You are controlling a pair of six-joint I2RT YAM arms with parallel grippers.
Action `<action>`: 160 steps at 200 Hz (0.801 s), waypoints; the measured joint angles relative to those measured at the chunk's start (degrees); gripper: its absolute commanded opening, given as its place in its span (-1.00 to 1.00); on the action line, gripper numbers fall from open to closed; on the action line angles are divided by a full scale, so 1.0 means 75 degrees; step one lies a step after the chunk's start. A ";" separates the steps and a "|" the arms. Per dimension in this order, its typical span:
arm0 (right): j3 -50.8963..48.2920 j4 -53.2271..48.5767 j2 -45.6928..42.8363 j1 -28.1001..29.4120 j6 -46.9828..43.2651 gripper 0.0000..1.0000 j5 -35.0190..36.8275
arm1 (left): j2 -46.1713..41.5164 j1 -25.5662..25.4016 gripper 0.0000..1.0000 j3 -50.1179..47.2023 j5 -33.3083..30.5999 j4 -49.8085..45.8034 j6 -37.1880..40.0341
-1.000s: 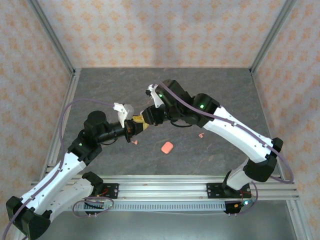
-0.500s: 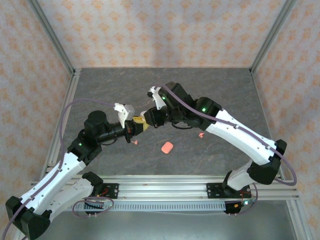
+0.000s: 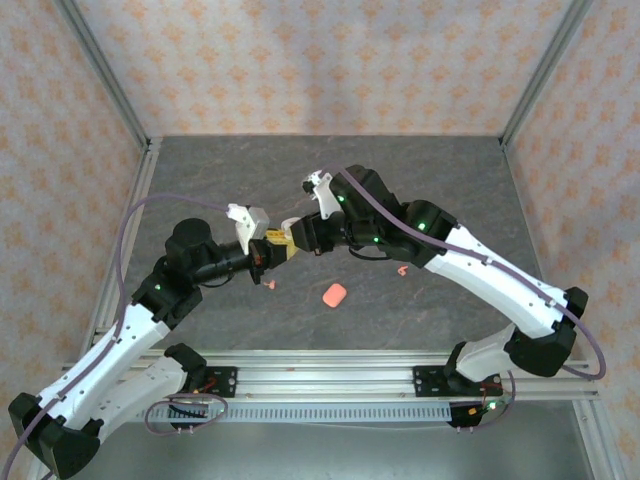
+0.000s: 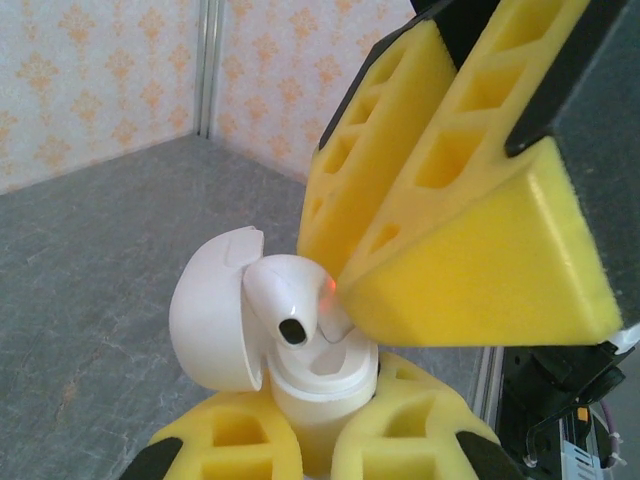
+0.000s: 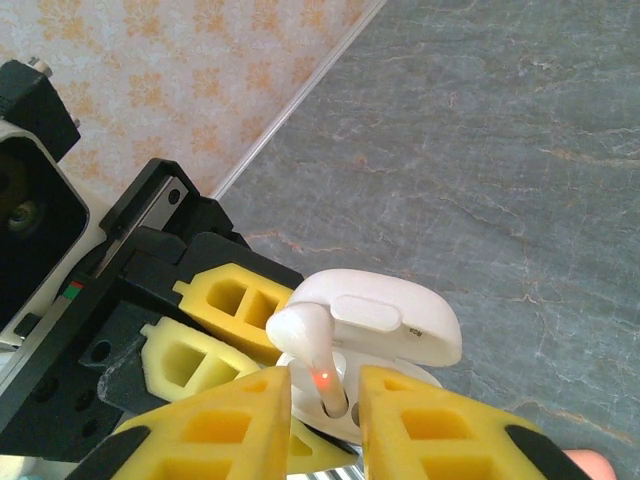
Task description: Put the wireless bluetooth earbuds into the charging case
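**A:** Rightward swings the right arm's elbow since a second ago, and its wrist has slid a touch right with it. The left arm has kept its place.

**B:** And the jaws?

**A:** The right gripper (image 5: 325,395) has its yellow foam jaws narrowly apart, astride the stem of a small whitish stemmed earbud (image 4: 285,295). There is a sliver of gap on either side. A red light glows on that stem.

**B:** Where does the earbud sit?

**A:** Stem down in a white rounded plastic charging case (image 5: 390,315), whose lid is tipped open. The left gripper (image 4: 322,420) clamps the case's lower body between its own yellow jaws. It holds the case off the grey stone-patterned table (image 3: 440,190), a little left of the middle.

**B:** Anything further out?

**A:** One coral-pink rounded case (image 3: 334,294) lies on the table, nearer than the grippers. A tiny coral-pink earbud (image 3: 269,285) lies left of it, and a second coral-pink earbud (image 3: 402,270) lies to its right by the right arm.
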 measured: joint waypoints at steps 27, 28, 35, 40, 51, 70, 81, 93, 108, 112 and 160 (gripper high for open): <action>0.0000 -0.0003 -0.0050 0.0000 0.0041 -0.36 0.0000 | 0.0082 0.0000 -1.00 0.0082 0.0052 -0.0012 0.0111; 0.0000 -0.0003 -0.0052 0.0000 0.0041 -0.34 0.0000 | 0.0085 0.0000 -1.00 0.0082 0.0055 -0.0009 0.0114; 0.0000 -0.0003 -0.0076 0.0000 0.0052 -0.31 0.0000 | 0.0102 0.0000 -1.00 0.0099 0.0061 -0.0012 0.0125; 0.0000 -0.0003 -0.0096 0.0000 0.0085 -0.30 0.0000 | 0.0119 0.0000 -1.00 0.0119 0.0079 -0.0009 0.0149; 0.0000 -0.0006 -0.0149 0.0000 0.0093 -0.27 0.0003 | 0.0175 0.0000 -1.00 0.0184 0.0117 -0.0012 0.0198; 0.0000 -0.0006 -0.0245 0.0000 0.0114 -0.21 0.0026 | 0.0286 0.0000 -1.00 0.0326 0.0175 -0.0017 0.0303; 0.0003 -0.0009 -0.0294 0.0000 0.0122 -0.18 0.0061 | 0.0358 0.0000 -1.00 0.0414 0.0201 -0.0020 0.0347; 0.0003 -0.0032 -0.0338 0.0000 0.0117 -0.17 0.0119 | 0.0437 0.0000 -1.00 0.0487 0.0230 -0.0023 0.0405; 0.0017 -0.0114 -0.0379 0.0000 0.0117 -0.16 0.0201 | 0.0519 0.0000 -1.00 0.0562 0.0245 -0.0032 0.0495; 0.0032 -0.0143 -0.0382 0.0000 0.0114 -0.16 0.0227 | 0.0533 0.0000 -1.00 0.0583 0.0256 -0.0032 0.0513; 0.0350 -0.0414 -0.0525 0.0000 0.0140 -0.16 0.0466 | 0.0662 0.0000 -1.00 0.1037 0.0230 -0.0525 0.1067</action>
